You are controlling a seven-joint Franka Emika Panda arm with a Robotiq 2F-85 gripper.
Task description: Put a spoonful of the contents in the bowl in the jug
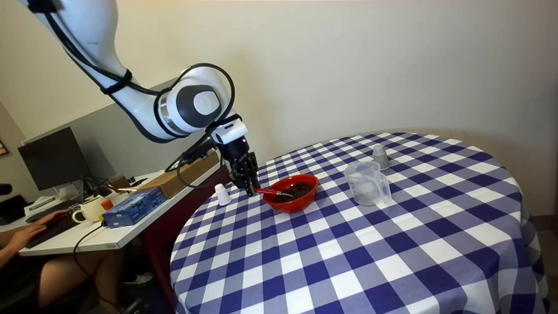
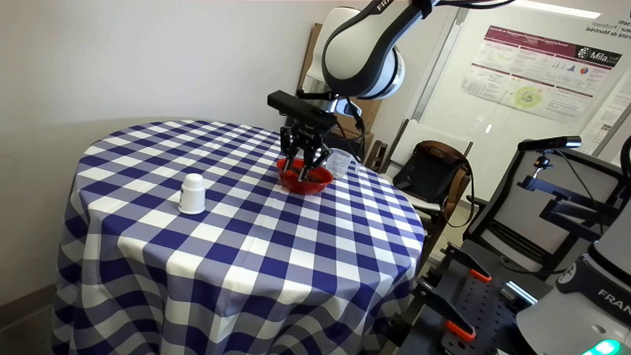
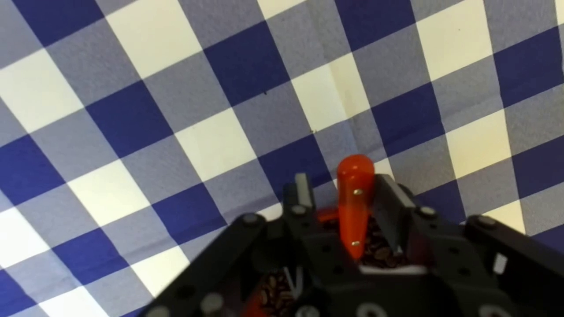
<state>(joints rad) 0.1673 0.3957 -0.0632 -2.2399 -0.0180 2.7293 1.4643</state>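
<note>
A red bowl (image 1: pixel 291 207) of dark brown beans (image 1: pixel 301 189) stands on the checkered table; it also shows in an exterior view (image 2: pixel 301 187). A spoon (image 1: pixel 267 191) with a red handle leans in the bowl, its handle sticking out over the rim; its bowl end is not clear. My gripper (image 1: pixel 253 191) is at the bowl's rim, also in an exterior view (image 2: pixel 295 172). In the wrist view its fingers (image 3: pixel 346 184) are apart on either side of the spoon's handle (image 3: pixel 355 207), with a gap on the left side. The clear jug (image 1: pixel 364 187) stands upright beside the bowl.
A white cup (image 1: pixel 222 194) stands near the table's edge and a grey cup (image 1: pixel 381 158) behind the jug. An upturned white cup (image 2: pixel 192 194) shows in an exterior view. A desk with a blue box (image 1: pixel 135 207) adjoins the table. A wall runs behind.
</note>
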